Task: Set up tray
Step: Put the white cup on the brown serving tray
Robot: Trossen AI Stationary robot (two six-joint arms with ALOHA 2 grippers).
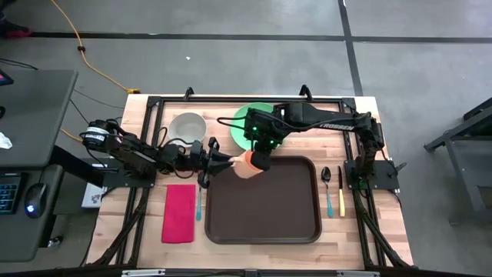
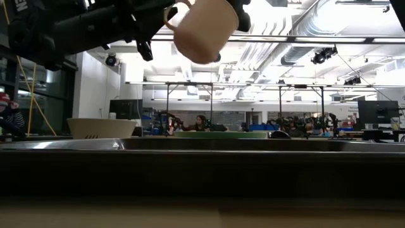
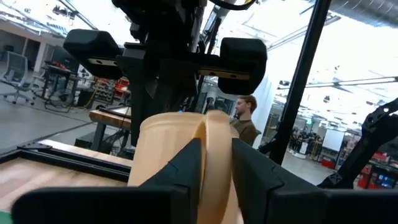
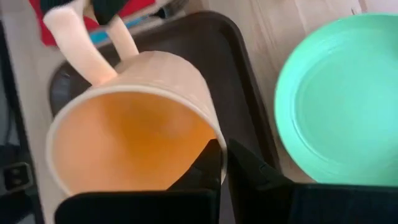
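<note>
A peach mug [image 1: 247,165] hangs in the air over the far left corner of the dark brown tray [image 1: 265,208], tilted, with its handle toward the table's left. My left gripper [image 1: 217,161] reaches in level from the left and is opening to let go of the handle. My right gripper [image 1: 260,156] comes from the far side above and is shut on the rim. The low view shows the mug [image 2: 204,28] well clear of the tray's rim [image 2: 253,144]. The right arm partly hides the green plate [image 1: 244,121] beyond the tray. My left gripper [image 3: 217,168] is opening to let go of the mug's handle [image 3: 216,134] between its two fingers, coming level from the table's left. The handle stands upright in the gap, and the mug is lifted clear of the tray. My right gripper [image 4: 224,165] holds the mug's rim [image 4: 214,134] on the side away from the handle, one finger inside and one outside the wall. It comes slanting down from the far side. The mug hangs tilted and touches nothing below.
A white bowl [image 1: 188,127] stands at the far left beside the green plate. A red napkin [image 1: 179,213] and a blue-handled utensil [image 1: 199,204] lie left of the tray. A spoon [image 1: 327,188] and another utensil [image 1: 340,192] lie to its right. A person [image 3: 245,121] stands beyond the table.
</note>
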